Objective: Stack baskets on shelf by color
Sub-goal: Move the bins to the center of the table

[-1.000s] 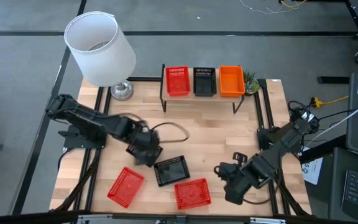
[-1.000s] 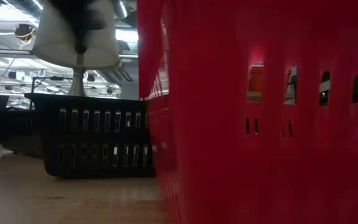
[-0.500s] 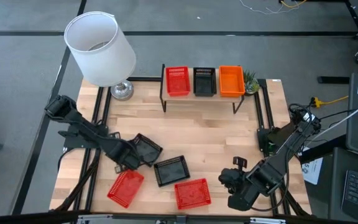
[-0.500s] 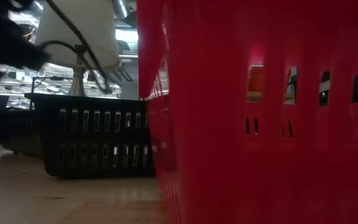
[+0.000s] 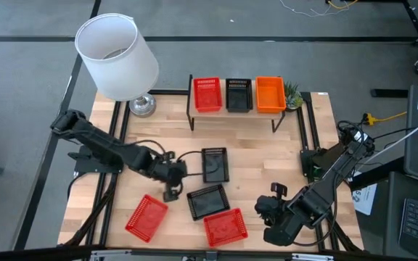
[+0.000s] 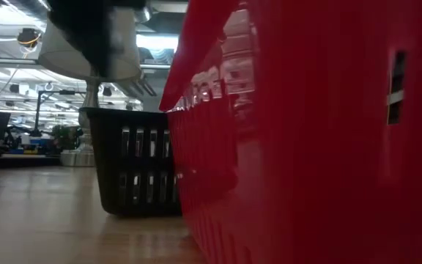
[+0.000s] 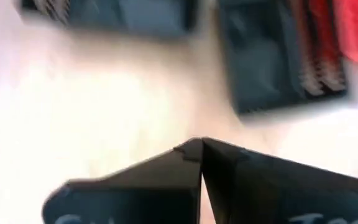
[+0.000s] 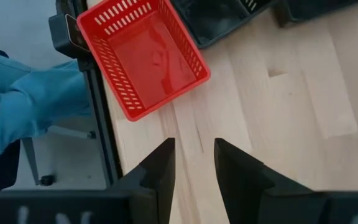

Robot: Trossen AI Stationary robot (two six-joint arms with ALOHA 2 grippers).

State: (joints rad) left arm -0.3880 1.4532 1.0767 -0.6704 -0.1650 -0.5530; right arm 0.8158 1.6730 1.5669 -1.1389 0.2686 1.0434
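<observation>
In the high view the shelf [image 5: 232, 117] stands at the table's far edge and carries a red basket [image 5: 207, 94], a black one [image 5: 239, 95] and an orange one [image 5: 270, 94] side by side. On the tabletop lie two black baskets [image 5: 214, 164] [image 5: 207, 201] and two red baskets [image 5: 146, 216] [image 5: 226, 225], each resting on its bottom. My left gripper [image 5: 173, 181] is left of the black baskets, its fingers shut [image 7: 201, 155] over bare wood. My right gripper [image 5: 267, 212] hovers near the table's near right corner, open [image 8: 194, 155], with a red basket [image 8: 143, 55] ahead of it.
A white-shaded lamp [image 5: 118, 54] stands at the far left corner, a small plant [image 5: 293, 94] right of the shelf. The low view is filled by a red basket [image 6: 313, 132] with a black basket [image 6: 141, 161] behind. A blue-sleeved person [image 8: 23, 106] is beyond the table's near edge.
My left gripper drew back toward the left, then swept right. One black basket slid from the table's left middle toward the centre and turned about. The other black basket and the near red basket shifted slightly. My right arm turned and moved only slightly toward the near edge.
</observation>
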